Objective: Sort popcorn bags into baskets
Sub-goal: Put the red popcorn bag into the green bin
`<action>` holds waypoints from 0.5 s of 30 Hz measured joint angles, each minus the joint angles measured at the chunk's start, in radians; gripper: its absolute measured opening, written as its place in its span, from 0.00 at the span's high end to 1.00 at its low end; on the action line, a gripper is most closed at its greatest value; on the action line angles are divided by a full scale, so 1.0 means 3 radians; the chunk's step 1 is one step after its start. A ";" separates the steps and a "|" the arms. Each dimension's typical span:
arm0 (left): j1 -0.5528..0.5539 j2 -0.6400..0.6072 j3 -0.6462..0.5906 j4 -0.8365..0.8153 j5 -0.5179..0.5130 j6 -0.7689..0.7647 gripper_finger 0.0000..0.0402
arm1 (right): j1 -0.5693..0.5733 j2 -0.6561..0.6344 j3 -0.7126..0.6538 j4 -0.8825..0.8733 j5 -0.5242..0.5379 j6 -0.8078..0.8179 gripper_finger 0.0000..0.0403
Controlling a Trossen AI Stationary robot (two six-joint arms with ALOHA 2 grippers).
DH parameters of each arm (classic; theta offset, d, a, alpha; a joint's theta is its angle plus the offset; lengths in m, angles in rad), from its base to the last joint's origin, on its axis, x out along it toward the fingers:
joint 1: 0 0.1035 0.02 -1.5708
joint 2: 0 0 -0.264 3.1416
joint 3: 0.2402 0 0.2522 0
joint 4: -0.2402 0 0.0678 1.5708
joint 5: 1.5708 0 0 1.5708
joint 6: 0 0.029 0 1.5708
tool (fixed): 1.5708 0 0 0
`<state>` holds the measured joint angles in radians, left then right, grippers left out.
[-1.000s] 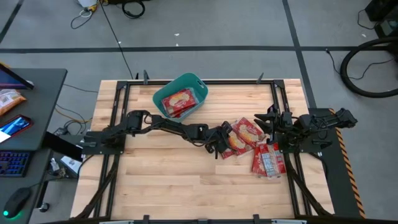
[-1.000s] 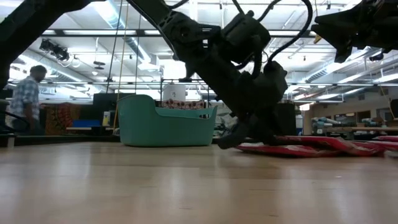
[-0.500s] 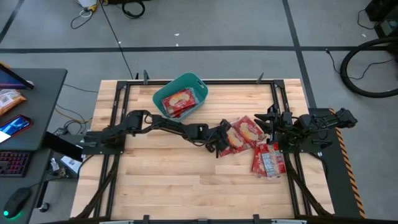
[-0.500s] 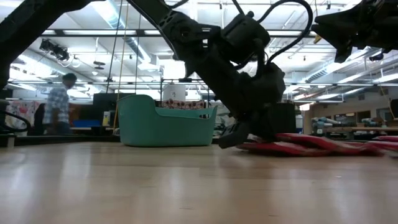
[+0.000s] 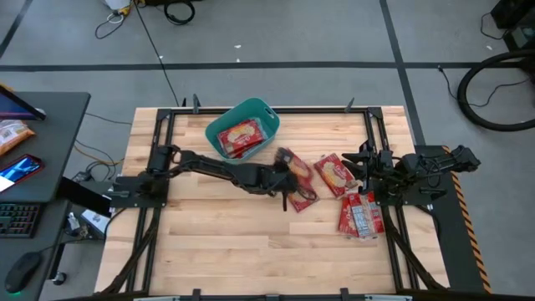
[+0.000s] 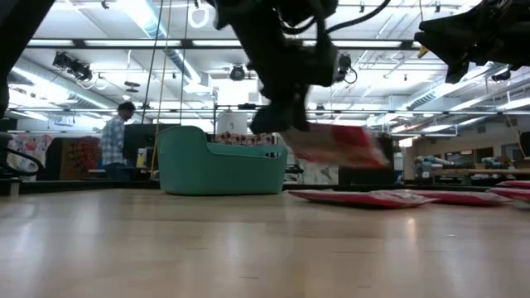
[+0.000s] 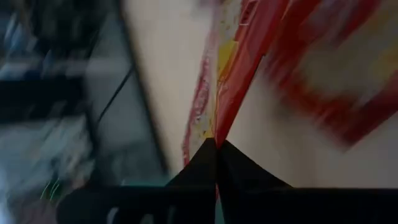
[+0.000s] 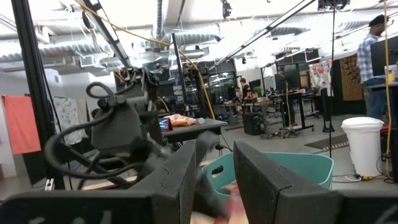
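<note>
My left gripper [image 5: 287,178] is shut on a red popcorn bag [image 6: 339,145] and holds it above the middle of the table. The teal basket [image 5: 264,111] stands at the far middle-left, with red bags [image 5: 239,136] lying inside. More popcorn bags lie flat on the table at the right [image 5: 336,174], [image 5: 361,214]. My right gripper [image 8: 214,168] waits open at the right edge, above those bags, with nothing between its fingers. My left gripper pinches the bag by one thin edge [image 7: 227,116] between its two shut fingers. The bag is lifted clear of the table and sticks out sideways from the fingers toward the table's right, sagging a little [image 6: 356,151].
A desk [image 5: 58,125] with an orange packet [image 5: 12,134] and a phone stands beyond the table's left edge. The near half of the wooden table [image 5: 251,251] is mostly bare. A person [image 6: 113,141] walks in the room behind.
My left gripper has shut on a popcorn bag in the pile at the right, then risen and drawn back toward the basket. The bag, which lay flat on the table, now hangs clear above it.
</note>
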<state>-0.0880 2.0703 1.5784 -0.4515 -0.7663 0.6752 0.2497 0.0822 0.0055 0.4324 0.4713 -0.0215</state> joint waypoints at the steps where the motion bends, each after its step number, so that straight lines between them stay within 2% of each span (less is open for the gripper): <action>1: -0.0006 -0.0036 0.0000 -0.0144 -0.0187 -0.0113 0.99 | -0.0001 0.0000 0.0001 0.0001 0.0000 0.0001 0.72; 10: 0.0001 -0.0299 0.0000 -0.1216 -0.1239 -0.1298 1.00 | -0.0001 0.0000 0.0000 -0.0001 -0.0003 0.0001 0.72; 15: 0.0045 -0.0407 0.0004 -0.1858 -0.1365 -0.2129 1.00 | -0.0001 0.0000 0.0001 -0.0002 -0.0003 0.0001 0.72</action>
<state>-0.0745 1.9483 1.5795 -1.0090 -1.1758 0.0366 0.2493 0.0822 0.0058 0.4319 0.4706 -0.0212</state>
